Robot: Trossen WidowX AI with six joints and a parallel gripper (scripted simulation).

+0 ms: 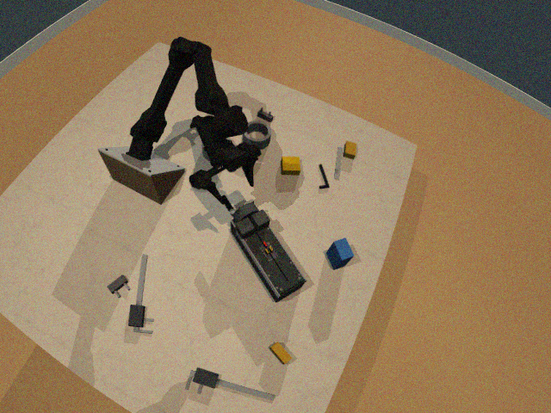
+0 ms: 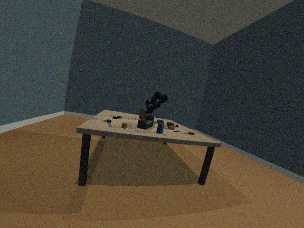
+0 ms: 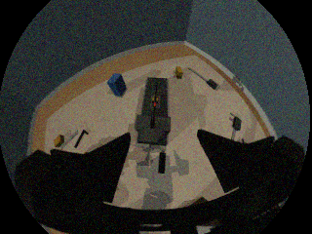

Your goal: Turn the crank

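The dark machine (image 1: pixel 284 271) (image 2: pixel 145 124) (image 3: pixel 162 90) stands on the table, with a raised block at its crank end. The slide's red pointer (image 1: pixel 265 243) (image 3: pixel 155 104) sits slightly toward the block from the brass zero marks (image 1: pixel 269 249) (image 3: pixel 155 99), not level with them. The black crank handle (image 3: pixel 162 163) sticks out beyond the block in the wrist view. It is hard to pick out in the top and exterior views. My gripper (image 1: pixel 241 196) (image 3: pixel 164 135) is open and empty, above the crank end. The handle shows between and below the fingers in the wrist view.
A blue block (image 1: pixel 339 254) (image 2: pixel 160 128) (image 3: pixel 117 85) stands beside the machine. A yellow block (image 1: pixel 290 164), a grey ring (image 1: pixel 256 135) and a black hex key (image 1: pixel 324 176) lie on one side. Two calipers (image 1: pixel 137 315) (image 1: pixel 206 378) and another yellow block (image 1: pixel 281 352) lie on the other.
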